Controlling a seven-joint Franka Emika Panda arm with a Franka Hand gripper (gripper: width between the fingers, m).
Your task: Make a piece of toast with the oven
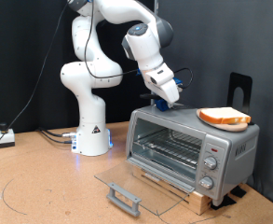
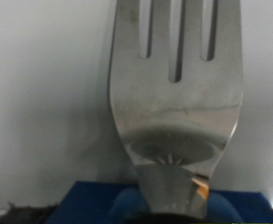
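One robot arm stands on the brown surface, to the exterior view's left of the one oven. The oven's glass door is swung down open and lies flat in front of it, its handle at the near edge; one wire rack shows inside, and two knobs run down the oven's right side. On the oven's top, toward its right end, sits one round wooden plate carrying the single piece of toast. The gripper hangs just above the oven's top left part, near the toast but apart from it. The wrist view is filled by one metal fork jutting from the gripper; whether the fingers are clenched on it I cannot tell.
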